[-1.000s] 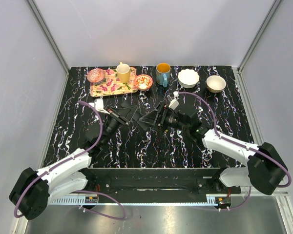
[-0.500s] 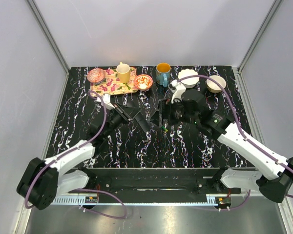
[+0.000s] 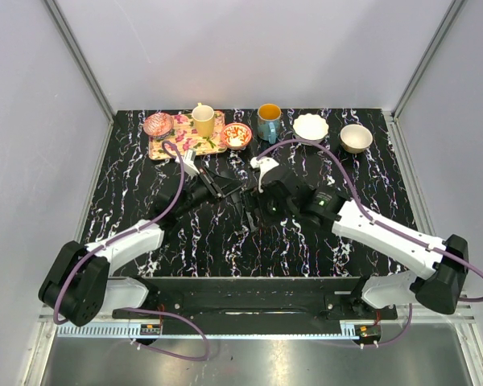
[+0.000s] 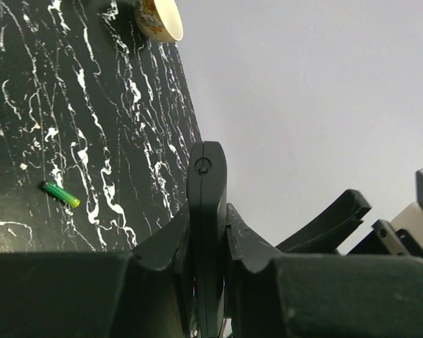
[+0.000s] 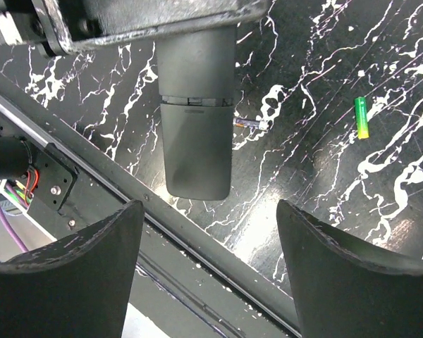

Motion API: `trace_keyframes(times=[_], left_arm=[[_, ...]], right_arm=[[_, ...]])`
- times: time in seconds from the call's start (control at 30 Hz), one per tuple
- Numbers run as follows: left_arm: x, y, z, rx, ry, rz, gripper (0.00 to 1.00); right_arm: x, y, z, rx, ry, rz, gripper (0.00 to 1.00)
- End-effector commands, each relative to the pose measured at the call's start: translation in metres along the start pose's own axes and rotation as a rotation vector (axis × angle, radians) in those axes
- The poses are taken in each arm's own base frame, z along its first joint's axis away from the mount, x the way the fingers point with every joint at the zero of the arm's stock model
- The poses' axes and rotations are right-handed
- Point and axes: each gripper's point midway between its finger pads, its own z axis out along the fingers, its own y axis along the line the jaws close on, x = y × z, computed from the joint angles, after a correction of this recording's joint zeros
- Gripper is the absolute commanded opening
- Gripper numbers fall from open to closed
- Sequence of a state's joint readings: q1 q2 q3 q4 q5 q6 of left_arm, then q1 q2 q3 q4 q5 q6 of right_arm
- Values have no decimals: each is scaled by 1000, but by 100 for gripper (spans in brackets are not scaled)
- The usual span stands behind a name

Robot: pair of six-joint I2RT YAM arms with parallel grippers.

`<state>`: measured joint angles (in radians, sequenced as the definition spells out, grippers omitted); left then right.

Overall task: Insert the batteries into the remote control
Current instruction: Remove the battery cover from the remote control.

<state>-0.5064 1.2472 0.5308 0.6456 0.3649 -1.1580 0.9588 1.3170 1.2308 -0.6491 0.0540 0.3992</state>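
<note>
The remote control (image 4: 206, 169), a slim black bar, stands edge-on between the jaws of my left gripper (image 4: 206, 211), which is shut on it. In the right wrist view the same remote control (image 5: 197, 134) hangs from the left gripper (image 5: 148, 21) above the table. My right gripper (image 5: 210, 211) is open, with its fingers (image 5: 77, 274) spread wide just below the remote's free end and nothing between them. One green battery (image 5: 362, 117) lies on the table to the right, and it also shows as the battery (image 4: 61, 195) in the left wrist view. A thinner dark battery (image 5: 245, 123) lies beside the remote.
Along the back stand a floral tray (image 3: 167, 146) with a yellow cup (image 3: 203, 119), a pink bowl (image 3: 158, 124), a red bowl (image 3: 236, 134), a teal mug (image 3: 268, 121) and two pale bowls (image 3: 311, 127) (image 3: 356, 137). The table's front rail (image 5: 197, 239) runs under my right gripper.
My left arm has carried the remote down and to the right. My right arm swung back, then came in left beside it, with its jaws wide throughout.
</note>
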Motion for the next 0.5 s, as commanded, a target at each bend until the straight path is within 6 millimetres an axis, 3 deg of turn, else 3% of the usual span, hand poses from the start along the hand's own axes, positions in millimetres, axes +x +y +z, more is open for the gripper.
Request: trace_keyframes(times=[0.0, 0.47], left_arm=[[-11, -38, 0, 114, -8, 41, 0], [-9, -35, 0, 101, -1, 51, 0]], right_arm=[[-9, 8, 10, 26, -36, -42, 80], [-12, 13, 20, 20, -32, -61, 62]])
